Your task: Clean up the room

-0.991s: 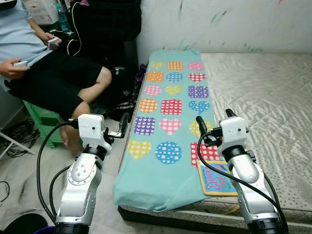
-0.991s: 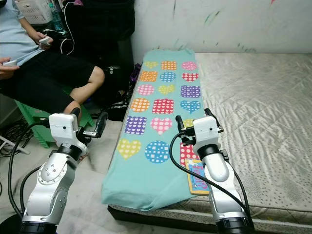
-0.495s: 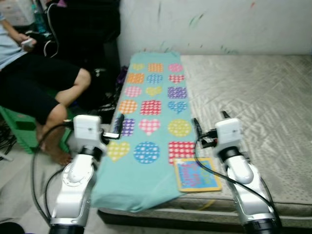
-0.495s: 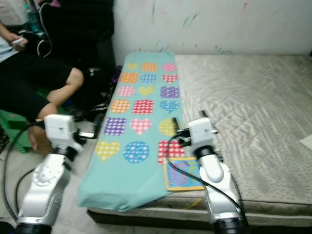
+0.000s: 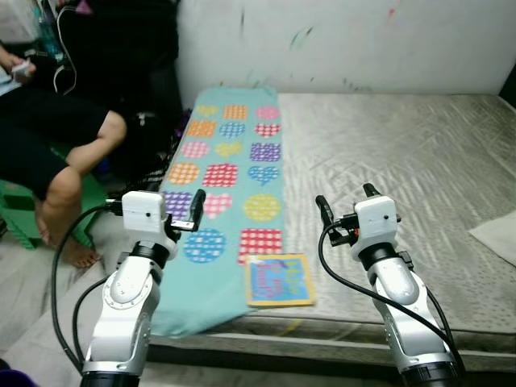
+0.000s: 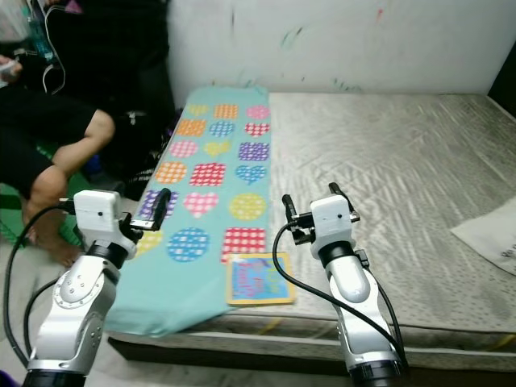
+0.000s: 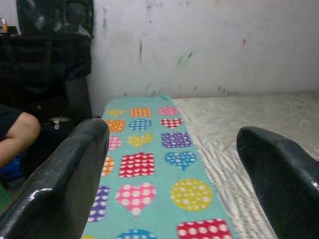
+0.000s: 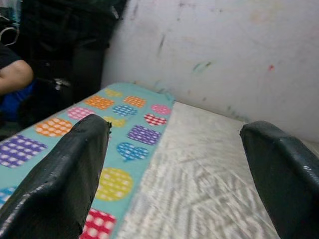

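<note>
A teal blanket (image 5: 234,153) with coloured hearts, dots and squares lies along the left side of a bare grey mattress (image 5: 403,145). A small picture book (image 5: 279,280) lies flat at the blanket's near right corner, by the mattress's front edge. My left gripper (image 5: 189,214) is raised over the blanket's left edge, open and holding nothing. My right gripper (image 5: 345,203) hovers open above the mattress, just right of and beyond the book. The left wrist view looks along the blanket (image 7: 144,164) between spread fingers (image 7: 65,179). The right wrist view shows blanket (image 8: 124,129) and mattress (image 8: 199,169).
A person (image 5: 72,153) sits on a green stool (image 5: 20,214) at the left, bare foot on the floor. Dark bags (image 5: 137,72) stand against the marked white wall (image 5: 363,40). A white cloth (image 5: 496,234) lies at the mattress's right edge.
The camera has swung right, so the bed, blanket and person have slid left in the picture. The book is now out from under the right arm. Both grippers stay raised and open.
</note>
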{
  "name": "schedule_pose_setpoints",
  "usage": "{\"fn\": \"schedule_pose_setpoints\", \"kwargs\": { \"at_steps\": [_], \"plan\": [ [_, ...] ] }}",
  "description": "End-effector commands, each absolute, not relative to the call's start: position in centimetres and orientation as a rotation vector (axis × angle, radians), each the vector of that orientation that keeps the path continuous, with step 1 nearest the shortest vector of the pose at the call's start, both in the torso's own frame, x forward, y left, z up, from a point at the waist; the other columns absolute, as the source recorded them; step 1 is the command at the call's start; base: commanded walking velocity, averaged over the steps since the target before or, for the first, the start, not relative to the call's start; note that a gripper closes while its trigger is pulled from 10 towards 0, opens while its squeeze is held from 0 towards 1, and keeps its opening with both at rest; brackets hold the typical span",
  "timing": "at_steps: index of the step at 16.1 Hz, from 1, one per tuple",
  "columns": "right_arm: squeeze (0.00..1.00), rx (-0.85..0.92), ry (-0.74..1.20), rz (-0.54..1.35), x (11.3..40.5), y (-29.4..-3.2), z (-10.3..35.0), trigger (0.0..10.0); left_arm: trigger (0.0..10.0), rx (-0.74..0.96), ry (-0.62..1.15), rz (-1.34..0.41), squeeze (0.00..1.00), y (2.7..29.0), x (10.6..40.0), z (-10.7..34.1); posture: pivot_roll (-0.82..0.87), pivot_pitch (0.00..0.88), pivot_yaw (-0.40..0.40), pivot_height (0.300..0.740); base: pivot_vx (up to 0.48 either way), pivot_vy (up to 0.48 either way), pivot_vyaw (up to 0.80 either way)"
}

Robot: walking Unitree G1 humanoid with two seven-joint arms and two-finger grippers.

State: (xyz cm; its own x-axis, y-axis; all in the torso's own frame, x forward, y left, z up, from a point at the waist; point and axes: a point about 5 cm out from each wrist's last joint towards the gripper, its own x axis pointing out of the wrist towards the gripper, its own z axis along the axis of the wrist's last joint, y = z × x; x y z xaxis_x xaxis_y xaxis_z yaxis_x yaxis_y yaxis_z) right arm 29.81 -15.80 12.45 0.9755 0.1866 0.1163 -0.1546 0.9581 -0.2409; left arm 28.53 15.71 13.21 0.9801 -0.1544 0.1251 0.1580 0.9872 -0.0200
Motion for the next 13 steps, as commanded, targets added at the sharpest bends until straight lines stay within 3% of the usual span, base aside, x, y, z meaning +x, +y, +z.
{"fn": "schedule_pose_setpoints", "kwargs": {
  "at_steps": [1,6,13],
  "plan": [
    [0.00,-0.237,-0.151,0.166,29.88,-16.25,12.85,10.0,10.0,-0.027,-0.131,-0.174,0.00,15.19,28.60,13.44,-0.10,0.000,0.047,0.740,0.000,-0.326,0.00],
    [0.00,-0.235,-0.150,0.164,30.10,-16.28,12.85,10.0,10.0,-0.032,-0.137,-0.167,0.00,15.21,28.68,13.57,-0.09,0.000,0.038,0.740,0.000,-0.327,0.00],
    [0.00,-0.233,-0.150,0.155,30.14,-16.56,12.92,10.0,10.0,-0.088,-0.168,-0.214,0.00,14.89,28.48,13.87,-0.10,0.000,0.038,0.740,0.000,0.000,0.00]
  ]
}}
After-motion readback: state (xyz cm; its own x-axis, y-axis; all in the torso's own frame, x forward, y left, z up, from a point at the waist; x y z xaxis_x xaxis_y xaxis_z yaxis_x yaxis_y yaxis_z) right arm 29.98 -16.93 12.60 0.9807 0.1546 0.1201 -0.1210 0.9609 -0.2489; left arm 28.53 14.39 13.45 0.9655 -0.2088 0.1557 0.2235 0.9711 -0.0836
